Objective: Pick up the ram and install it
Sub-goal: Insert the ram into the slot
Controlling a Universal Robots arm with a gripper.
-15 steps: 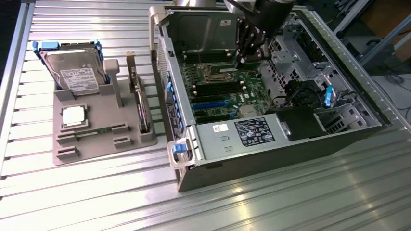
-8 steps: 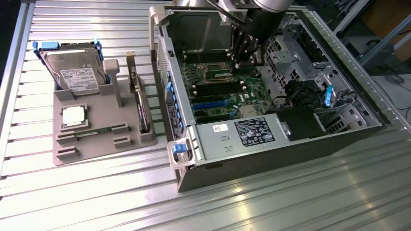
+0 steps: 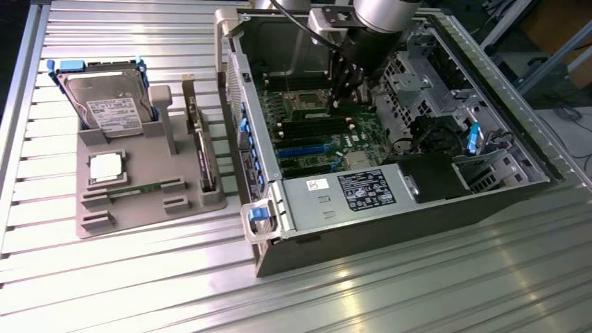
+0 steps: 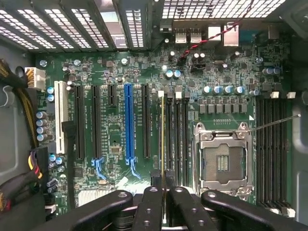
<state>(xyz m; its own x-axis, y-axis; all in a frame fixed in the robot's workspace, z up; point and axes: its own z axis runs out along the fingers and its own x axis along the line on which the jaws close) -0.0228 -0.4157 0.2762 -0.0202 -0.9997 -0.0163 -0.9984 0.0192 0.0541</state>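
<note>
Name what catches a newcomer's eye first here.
The open computer case sits at the exterior view's centre, with the arm reaching inside. In the wrist view, the fingers pinch the thin ram edge-on over the memory slots, beside the empty processor socket.

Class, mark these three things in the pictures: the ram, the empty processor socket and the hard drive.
the ram [image 4: 162, 139], wrist view, on its narrow edge, seen edge-on
the processor socket [image 4: 222, 163], wrist view, on its bare middle field
the hard drive [image 3: 113, 111], exterior view, on its white label
</note>
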